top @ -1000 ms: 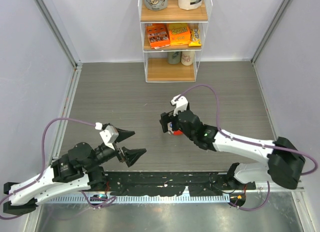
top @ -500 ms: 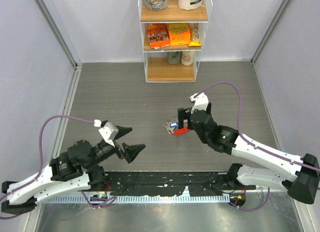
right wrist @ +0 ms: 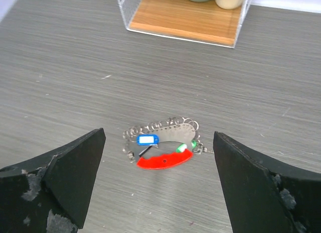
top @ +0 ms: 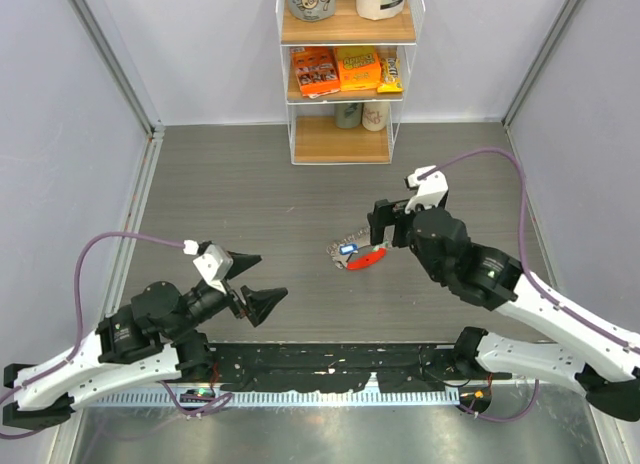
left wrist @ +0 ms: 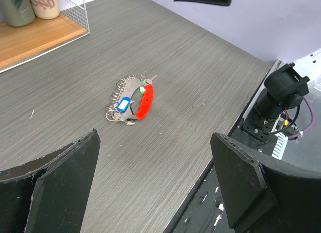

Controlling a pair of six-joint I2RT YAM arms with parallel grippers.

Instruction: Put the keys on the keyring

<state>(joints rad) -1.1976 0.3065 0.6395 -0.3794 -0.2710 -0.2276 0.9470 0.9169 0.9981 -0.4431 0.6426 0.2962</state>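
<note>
The keyring [top: 364, 257] lies flat on the grey table, its curved red fob [right wrist: 164, 161] in front of a row of silvery ring links [right wrist: 165, 126]. The blue-headed key [right wrist: 147, 139] and the green-headed key [right wrist: 183, 147] lie against it, and I cannot tell if they are threaded on. It also shows in the left wrist view [left wrist: 144, 102]. My right gripper [top: 386, 227] is open and empty, just right of the keyring and above it [right wrist: 159, 134]. My left gripper [top: 275, 275] is open and empty, well to the near left [left wrist: 154, 137].
A white wire shelf unit [top: 343, 134] with snack packets and cups stands at the back centre. Grey walls close both sides. A black rail [top: 330, 369] runs along the near edge, with the right arm's base [left wrist: 281, 100] on it.
My right gripper has drawn back to the right, away from the keyring, which now lies uncovered on the table. My left gripper has shifted slightly.
</note>
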